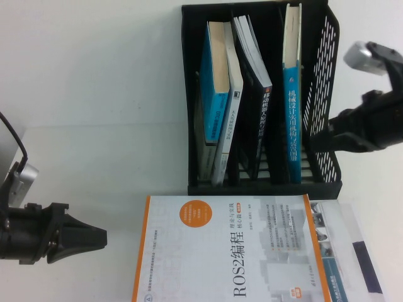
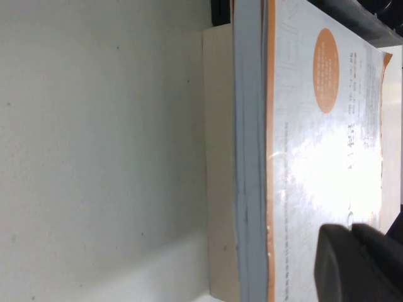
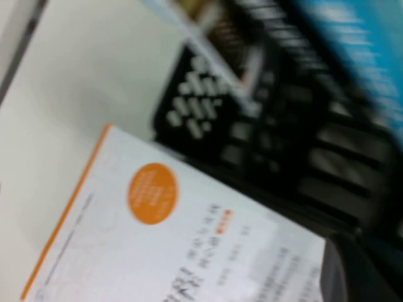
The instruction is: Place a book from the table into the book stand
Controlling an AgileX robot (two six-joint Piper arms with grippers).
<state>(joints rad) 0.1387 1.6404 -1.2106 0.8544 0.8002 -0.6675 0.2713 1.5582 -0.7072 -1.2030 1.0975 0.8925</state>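
A white book with an orange border and an orange circle [image 1: 227, 251] lies flat on the table in front of the black book stand [image 1: 264, 187]. My left gripper [image 1: 102, 238] is shut and empty, low over the table just left of the book's left edge. In the left wrist view the book [image 2: 315, 145] lies right ahead of its closed tips [image 2: 350, 229]. My right gripper [image 1: 306, 139] is raised beside the stand's right mesh wall, looks shut and holds nothing. The right wrist view shows the book [image 3: 157, 251] and the stand [image 3: 283, 145], blurred.
The stand holds several upright or leaning books: a blue one [image 1: 214, 82], a black one [image 1: 258, 94] and a tall blue one [image 1: 293, 94]. Another pale book [image 1: 352, 251] lies partly under the white one, to its right. Bare white table lies to the left.
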